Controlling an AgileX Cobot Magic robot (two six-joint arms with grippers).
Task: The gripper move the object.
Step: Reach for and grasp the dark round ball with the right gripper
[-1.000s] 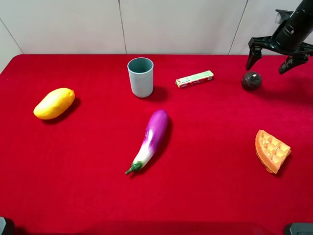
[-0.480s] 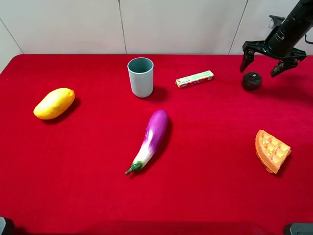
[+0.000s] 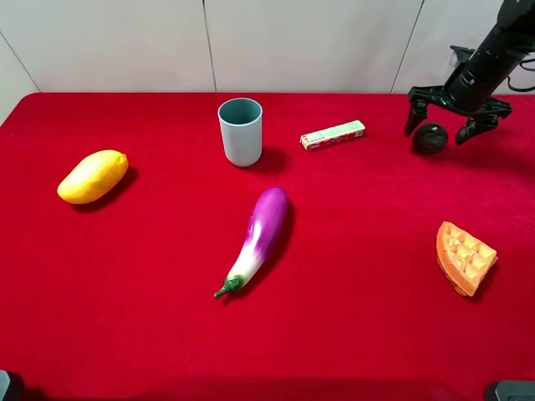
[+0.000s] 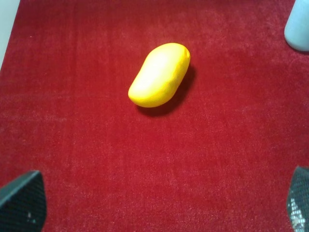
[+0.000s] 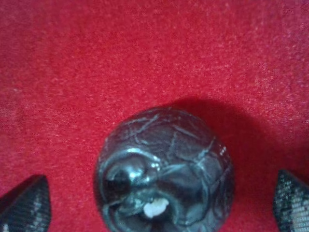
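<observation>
The right gripper hangs spread wide over the far right corner of the table. Its black claws straddle the small dark ball and grip nothing. The right wrist view shows both fingertips well apart, with the mottled, crackled ball resting on the cloth between them, clear of either tip. For a clean pick-up, the claw probably needs to sink until its tips pass below the ball's widest part. It should then stay centred and close evenly, since a round thing may roll away from a lopsided squeeze. The left gripper is likewise wide open and empty, with a yellow mango lying ahead of it at the left. A red, felt-like cloth covers the whole table, flat and unwrinkled, and its nap likely damps any rolling. Left of the ball lies a small green, red and white box, and farther left stands a grey-blue cup. A purple eggplant lies near the middle and an orange waffle wedge sits at the near right, well apart from the ball. White wall panels close the scene behind the far edge.
</observation>
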